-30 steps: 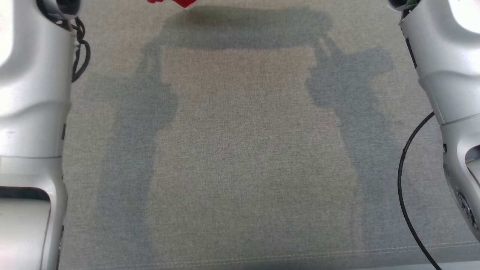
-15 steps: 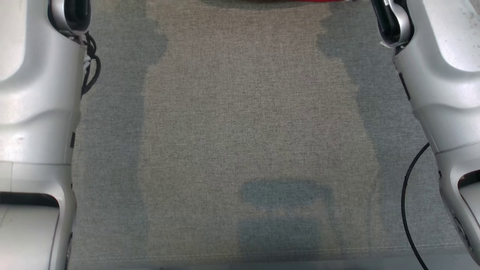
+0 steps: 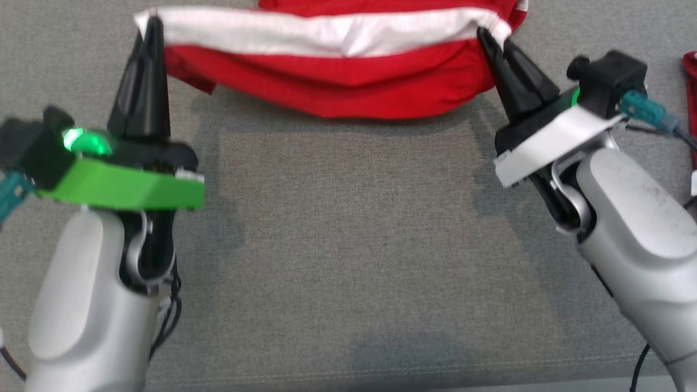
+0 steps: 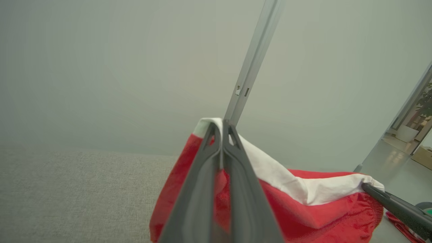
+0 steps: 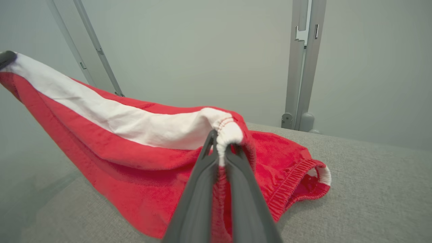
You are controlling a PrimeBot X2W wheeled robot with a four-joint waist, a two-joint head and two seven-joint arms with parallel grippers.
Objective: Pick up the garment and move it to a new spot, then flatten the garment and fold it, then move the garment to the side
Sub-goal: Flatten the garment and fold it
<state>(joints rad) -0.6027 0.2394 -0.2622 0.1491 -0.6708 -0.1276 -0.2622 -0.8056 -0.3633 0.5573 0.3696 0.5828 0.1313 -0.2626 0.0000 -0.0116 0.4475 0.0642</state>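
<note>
A red garment (image 3: 337, 87) with a white band along its top edge hangs stretched between my two grippers, its lower part sagging onto the grey fabric table (image 3: 348, 245). My left gripper (image 3: 152, 24) is shut on the garment's left corner; the left wrist view shows the closed fingers (image 4: 221, 130) pinching the white edge of the garment (image 4: 303, 206). My right gripper (image 3: 490, 38) is shut on the right corner, and in the right wrist view its tips (image 5: 221, 138) clamp the gathered white hem of the garment (image 5: 135, 148), whose far end trails on the table.
Another red piece of cloth (image 3: 690, 92) lies at the table's right edge. Grey metal posts (image 5: 302, 64) stand behind the table against a pale wall. The table's front seam (image 3: 348, 373) runs along the bottom of the head view.
My arms have come down, so the head view changed: before, it showed the pale forearms and bare table with a sliver of red at the top; now both grippers and the stretched garment show.
</note>
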